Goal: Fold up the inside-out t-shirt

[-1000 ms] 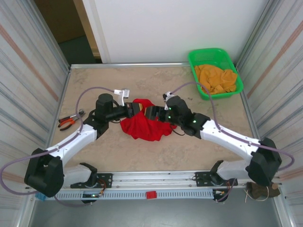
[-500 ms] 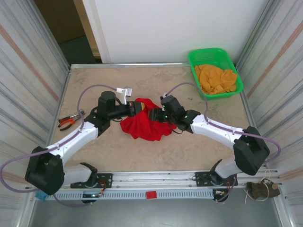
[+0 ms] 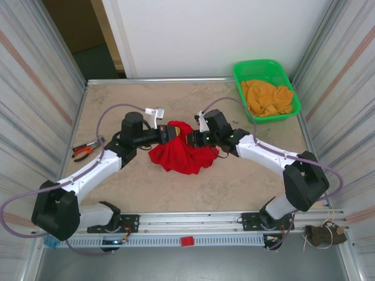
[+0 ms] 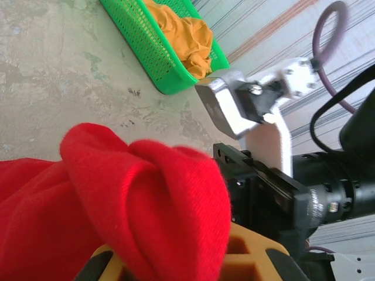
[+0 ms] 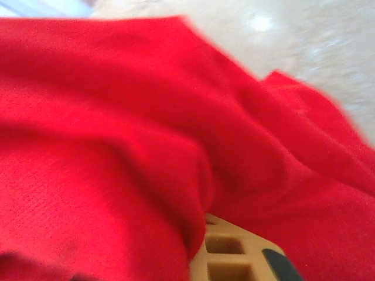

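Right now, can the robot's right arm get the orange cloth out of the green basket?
Probably not yet. The right gripper is shut on the red t-shirt, so it must let go first. After that, the table between it and the green basket with the orange cloth looks free.

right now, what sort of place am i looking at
Probably a robot lab test cell: two arms bolted at the table edge, corrugated panel walls closing it in, and a red t-shirt being handled.
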### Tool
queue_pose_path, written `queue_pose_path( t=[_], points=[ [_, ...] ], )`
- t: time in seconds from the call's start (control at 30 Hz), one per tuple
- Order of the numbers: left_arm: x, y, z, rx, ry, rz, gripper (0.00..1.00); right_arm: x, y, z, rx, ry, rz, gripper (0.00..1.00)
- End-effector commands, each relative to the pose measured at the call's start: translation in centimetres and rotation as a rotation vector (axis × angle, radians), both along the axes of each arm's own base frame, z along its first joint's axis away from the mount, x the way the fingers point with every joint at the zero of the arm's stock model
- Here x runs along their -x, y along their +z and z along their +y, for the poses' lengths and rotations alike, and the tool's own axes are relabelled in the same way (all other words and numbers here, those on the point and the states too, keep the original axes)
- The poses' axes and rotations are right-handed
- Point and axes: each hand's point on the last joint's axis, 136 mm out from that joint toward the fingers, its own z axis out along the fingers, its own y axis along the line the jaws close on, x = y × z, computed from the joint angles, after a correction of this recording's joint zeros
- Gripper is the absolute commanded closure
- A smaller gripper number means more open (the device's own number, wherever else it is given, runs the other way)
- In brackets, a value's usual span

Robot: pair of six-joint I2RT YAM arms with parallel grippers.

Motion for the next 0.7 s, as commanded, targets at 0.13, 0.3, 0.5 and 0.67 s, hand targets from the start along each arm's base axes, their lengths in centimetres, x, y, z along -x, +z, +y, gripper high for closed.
queue_pose_path(
  t=[0.13,0.3,0.5,0.67],
  points=[
    [-4.1,-4.1,3.6,0.001,0.154,0.067,1.00,4.1,10.8,0.7,-0.401,0.350,-0.126,1.00],
    [-4.9,-7.4,2.7,-0.010,0.130,0.117,1.00,4.9,14.7,-0.2,-0.523,0.426,-0.182,1.00],
    [-3.6,-7.3,-3.9,0.044,-0.049,0.088,0.78,2.8,14.2,-0.3,-0.571,0.399,-0.178,1.00],
    [-2.7,-4.5,-3.6,0.054,-0.056,0.029,0.53,0.6,12.9,-3.4,-0.589,0.318,-0.143,1.00]
  ],
)
